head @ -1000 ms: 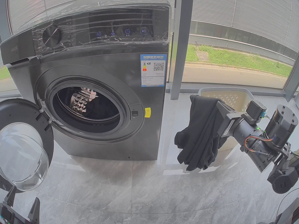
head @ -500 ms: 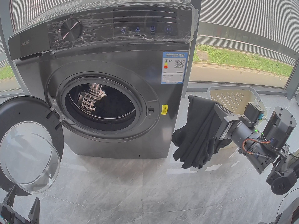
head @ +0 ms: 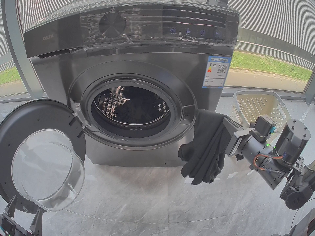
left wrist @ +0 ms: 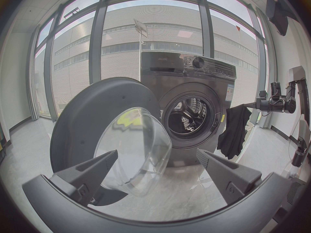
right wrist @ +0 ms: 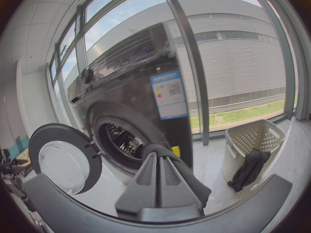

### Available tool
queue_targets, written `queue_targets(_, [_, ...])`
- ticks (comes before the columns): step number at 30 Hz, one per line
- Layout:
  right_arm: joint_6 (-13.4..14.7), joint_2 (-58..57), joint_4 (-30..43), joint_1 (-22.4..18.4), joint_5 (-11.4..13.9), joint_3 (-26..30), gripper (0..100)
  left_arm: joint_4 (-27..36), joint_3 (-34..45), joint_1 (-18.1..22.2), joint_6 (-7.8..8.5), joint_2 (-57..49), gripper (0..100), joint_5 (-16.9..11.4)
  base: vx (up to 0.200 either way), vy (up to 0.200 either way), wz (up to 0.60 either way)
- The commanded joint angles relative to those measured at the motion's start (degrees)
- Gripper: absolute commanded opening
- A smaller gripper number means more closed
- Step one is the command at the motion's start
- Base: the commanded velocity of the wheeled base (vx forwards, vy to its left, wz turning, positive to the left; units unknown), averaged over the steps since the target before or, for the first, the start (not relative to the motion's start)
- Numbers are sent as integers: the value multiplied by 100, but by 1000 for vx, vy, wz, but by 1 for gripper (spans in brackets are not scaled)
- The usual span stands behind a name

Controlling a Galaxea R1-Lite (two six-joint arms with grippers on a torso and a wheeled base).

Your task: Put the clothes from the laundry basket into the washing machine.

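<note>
"Black garment [head: 205, 148], where is it?" asks the first observer.

"Pinched in the right gripper [right wrist: 158, 159], whose fingers are closed tight on the cloth; it drapes over the claw and hangs below it, off the floor; the washing machine [head: 131, 66] stands just left of the claw, drum mouth [head: 131, 112] open; the laundry basket [head: 259, 105] sits beyond the claw to its right, a second dark garment [right wrist: 247, 172] over its rim."

"And the other claw?" asks the first.

"The left gripper [left wrist: 157, 152] sits low, spread wide, holding nothing; the swung-open door [head: 36, 122] stands just ahead of it."
</note>
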Motion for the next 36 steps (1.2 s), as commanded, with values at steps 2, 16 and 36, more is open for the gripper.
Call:
queue_targets(2, [-1,15,-3,353,113,284,0,0,101,1,21,-96,100,0,0,0,0])
queue_targets(16, [175,577,-416,713,148,20,0,-9,101,19,197,-96,100,-26,0,0,0])
queue_targets(36, [280,1140,-434,889,535,-832,0,-1125,-1665,-720,856,4166,100,-3120,0,0,0])
